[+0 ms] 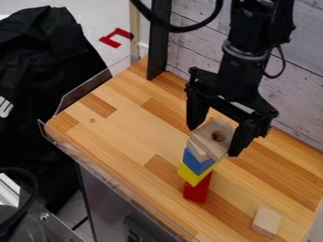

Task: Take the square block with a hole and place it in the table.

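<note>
The black gripper (214, 138) hangs over the front right part of the table (120, 130), open, with one finger on each side of the top of a block stack. The square wooden block with a hole (225, 132) is at the top of that stack, between the two fingers; whether they touch it I cannot tell. Beneath it are a light wooden piece (198, 150), a blue block (197, 163), a yellow block (192, 175) and a red block (197, 191) at the bottom.
A loose light wooden block (266, 221) lies on the table at the lower right. A transparent rim (107, 184) runs along the table's front left edge. A plank wall (195, 49) stands behind, with a dark upright post (158, 42) at the back corner.
</note>
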### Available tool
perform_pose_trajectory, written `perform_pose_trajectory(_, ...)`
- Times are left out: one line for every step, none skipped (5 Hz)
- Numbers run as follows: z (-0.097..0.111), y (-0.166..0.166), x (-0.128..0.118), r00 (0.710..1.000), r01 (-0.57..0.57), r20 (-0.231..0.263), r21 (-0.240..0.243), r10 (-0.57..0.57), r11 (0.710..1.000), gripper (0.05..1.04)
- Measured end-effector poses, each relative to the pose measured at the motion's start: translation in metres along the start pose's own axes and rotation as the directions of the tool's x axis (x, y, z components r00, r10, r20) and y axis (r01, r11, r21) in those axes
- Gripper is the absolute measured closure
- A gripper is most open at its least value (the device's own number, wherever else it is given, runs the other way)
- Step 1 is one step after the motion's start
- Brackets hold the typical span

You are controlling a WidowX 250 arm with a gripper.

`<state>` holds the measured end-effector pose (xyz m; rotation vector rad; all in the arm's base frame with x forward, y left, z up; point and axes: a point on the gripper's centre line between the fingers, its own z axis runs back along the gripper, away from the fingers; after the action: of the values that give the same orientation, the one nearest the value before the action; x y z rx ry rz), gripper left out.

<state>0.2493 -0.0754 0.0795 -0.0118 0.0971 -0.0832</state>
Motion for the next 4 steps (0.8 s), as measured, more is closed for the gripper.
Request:
perform_pose_trajectory(0.0000,-0.0001,-0.0008,1.000,-0.001,-0.005,-0.001,0.001,1.000,0.083)
perform_pose_trajectory(0.0000,0.0007,-0.0014,1.000,-0.002,-0.009,0.004,0.002,1.000,0.083)
perform_pose_trajectory(0.0000,0.0008,-0.0018,1.000,-0.008,-0.012,0.005,0.008,1.000,0.084)
perform_pose_trajectory(0.0000,0.0009,-0.0023,1.000,-0.017,-0.015,0.006,0.017,1.000,0.101)
